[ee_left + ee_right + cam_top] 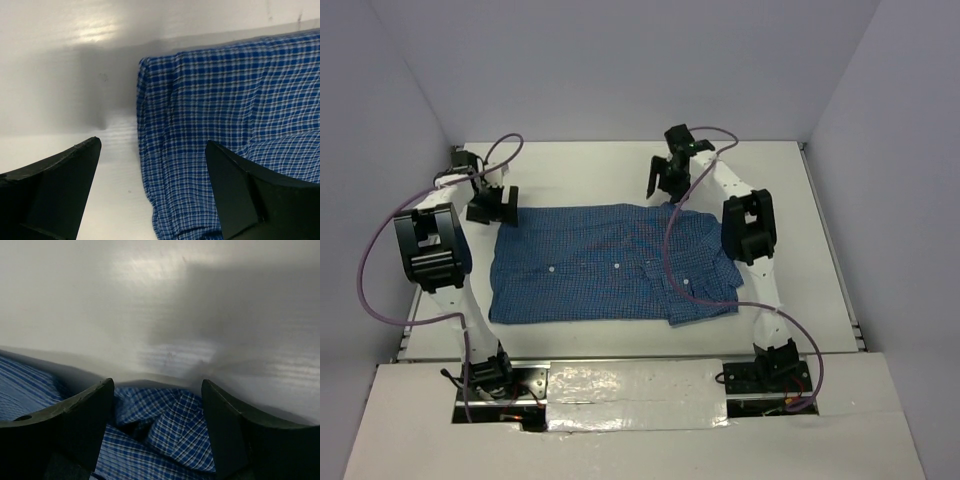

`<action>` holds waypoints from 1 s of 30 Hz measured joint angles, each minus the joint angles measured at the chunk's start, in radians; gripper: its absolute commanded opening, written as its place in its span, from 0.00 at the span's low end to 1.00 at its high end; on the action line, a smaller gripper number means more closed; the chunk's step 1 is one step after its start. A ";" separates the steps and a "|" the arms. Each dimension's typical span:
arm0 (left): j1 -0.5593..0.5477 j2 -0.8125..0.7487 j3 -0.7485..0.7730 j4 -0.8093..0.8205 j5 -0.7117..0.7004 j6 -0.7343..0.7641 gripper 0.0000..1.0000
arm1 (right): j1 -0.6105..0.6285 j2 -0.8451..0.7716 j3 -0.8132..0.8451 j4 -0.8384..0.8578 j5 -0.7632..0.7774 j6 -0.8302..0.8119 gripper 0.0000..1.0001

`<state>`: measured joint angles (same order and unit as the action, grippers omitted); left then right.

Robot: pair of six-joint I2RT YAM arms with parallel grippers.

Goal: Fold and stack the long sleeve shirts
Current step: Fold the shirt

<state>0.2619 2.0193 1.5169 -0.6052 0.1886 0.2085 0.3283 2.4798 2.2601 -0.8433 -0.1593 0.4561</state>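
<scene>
A blue finely checked long sleeve shirt (610, 265) lies flat on the white table (580, 165), small white buttons in a row across its middle. My left gripper (492, 207) is open just above the shirt's far left corner; in the left wrist view that corner (165, 80) lies between and ahead of my fingers (65, 175). My right gripper (665, 178) is open above the shirt's far right edge; the right wrist view shows a bunched fold of the cloth (165, 425) between my fingers (230, 425). Neither holds anything.
Grey walls (620, 60) close in the table on three sides. Purple cables (695, 290) from the right arm hang over the shirt's right part. The arm bases (485, 375) stand at the near edge beside a taped strip (635, 385).
</scene>
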 measured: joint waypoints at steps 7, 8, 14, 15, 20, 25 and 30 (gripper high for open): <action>-0.049 0.022 0.000 0.053 0.028 -0.006 0.99 | 0.006 -0.037 -0.114 -0.009 0.010 -0.014 0.77; -0.056 0.034 0.000 0.061 0.030 -0.006 0.99 | 0.006 -0.042 -0.121 -0.007 0.021 -0.018 0.77; -0.074 0.068 0.025 0.101 0.023 -0.018 0.79 | 0.009 -0.062 -0.155 -0.016 0.081 -0.046 0.44; -0.074 0.072 0.030 0.109 0.027 -0.023 0.58 | 0.010 -0.062 -0.159 -0.018 0.090 -0.053 0.37; -0.072 0.076 0.018 0.113 0.093 -0.024 0.00 | 0.010 -0.070 -0.191 -0.013 0.069 -0.064 0.00; -0.072 0.071 0.009 0.105 0.148 0.028 0.00 | 0.009 -0.100 -0.219 0.005 0.060 -0.051 0.00; -0.075 0.027 -0.043 0.083 0.159 0.105 0.00 | 0.009 -0.267 -0.325 0.128 0.081 -0.025 0.00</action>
<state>0.1871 2.0468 1.4742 -0.5220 0.3481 0.3138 0.3370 2.2127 1.9347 -0.7155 -0.0780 0.4309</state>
